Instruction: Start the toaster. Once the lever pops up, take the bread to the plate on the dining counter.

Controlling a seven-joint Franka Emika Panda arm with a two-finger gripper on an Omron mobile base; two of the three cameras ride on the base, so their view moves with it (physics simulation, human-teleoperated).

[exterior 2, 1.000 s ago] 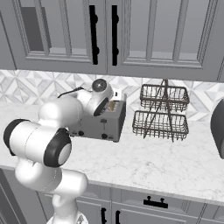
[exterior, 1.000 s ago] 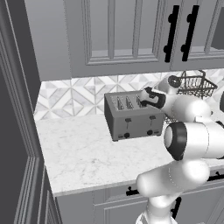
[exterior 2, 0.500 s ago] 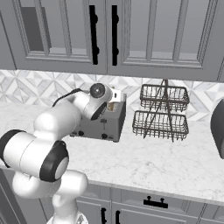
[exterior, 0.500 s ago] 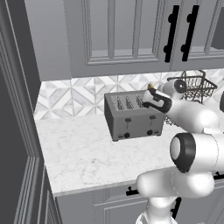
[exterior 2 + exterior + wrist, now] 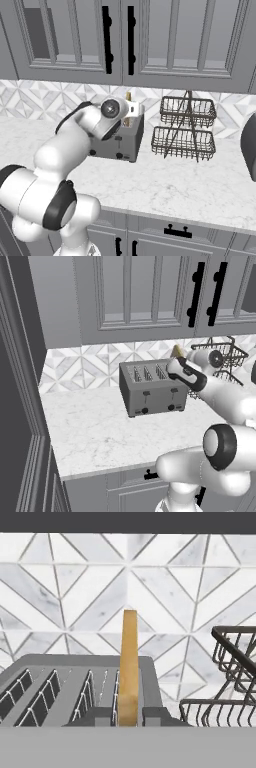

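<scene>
**A:** Left base view first: we see the toaster [image 5: 152, 387] at the middle of the frame, standing on the marble worktop [image 5: 105, 428] in front of the patterned tiles. The gripper [image 5: 174, 357] sits at the toaster's right end, and a tan sliver of the bread [image 5: 176, 351] pokes up just above it. The two levers on the front face sit high in their tracks, so we judge the toasting finished.

**B:** Agreed. We would call the task roughly at its middle: starting looks done, the lifting is in hand, the carrying is all left. Neither the plate nor the dining counter has come into frame.

**A:** Right base view: the arm curls across the left half, and its hand covers the toaster [image 5: 121, 143] top. The bread [image 5: 128, 96] stands upright above the hand, near the centre. To the right, a two-tier wire rack [image 5: 184, 128] stands on the worktop [image 5: 190, 185]; both its baskets look empty to us.

**B:** And the slots?

**A:** Hand view: the toaster [image 5: 75, 692] fills the lower left, and the slots we can see hold nothing. The bread [image 5: 129, 667] rises edge-on at the centre, between the two dark fingertips [image 5: 100, 715] at the bottom, which press against its lower end. So the gripper [image 5: 129, 716] is narrowed onto the slice, nearly closed. The rack [image 5: 227, 679] shows at the right edge.

**B:** Whether the slice has fully cleared its slot, we cannot tell.
</scene>
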